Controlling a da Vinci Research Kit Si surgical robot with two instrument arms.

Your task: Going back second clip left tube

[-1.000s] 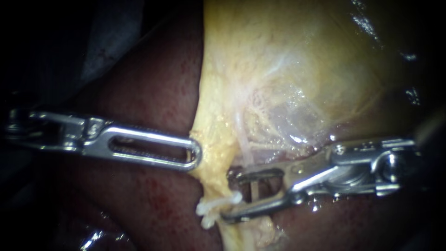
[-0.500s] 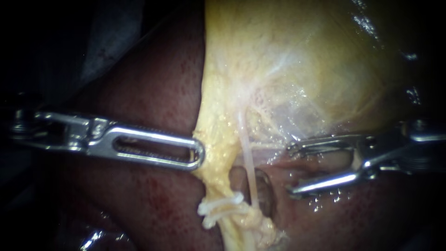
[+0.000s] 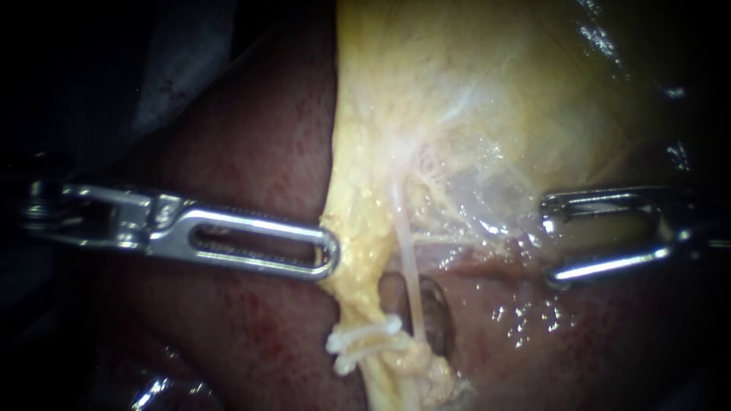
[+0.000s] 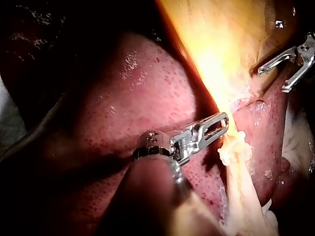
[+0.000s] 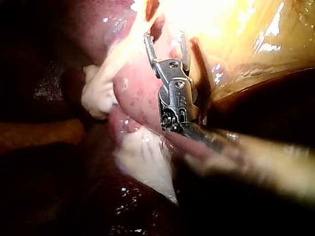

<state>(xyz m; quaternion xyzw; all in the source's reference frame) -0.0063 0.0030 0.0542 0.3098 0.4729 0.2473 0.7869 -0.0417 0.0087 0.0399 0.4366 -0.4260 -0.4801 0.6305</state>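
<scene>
Pinching the gallbladder (image 3: 426, 99) at its yellow edge: left instrument (image 3: 329, 255), jaws closed on it, liver (image 3: 251, 175) behind; right instrument (image 3: 548, 242) well off to the right, jaws spread, nothing between them; white clip (image 3: 364, 340) sits low on the yellow strand below the left tip; thin pale tube (image 3: 409, 262) just right of it, clear of both instruments.

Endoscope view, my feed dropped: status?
Left instrument jaws shut on gallbladder edge. Right instrument jaws open, empty, apart from tube. White clip beside tube's lower end. Nothing in the way.
</scene>
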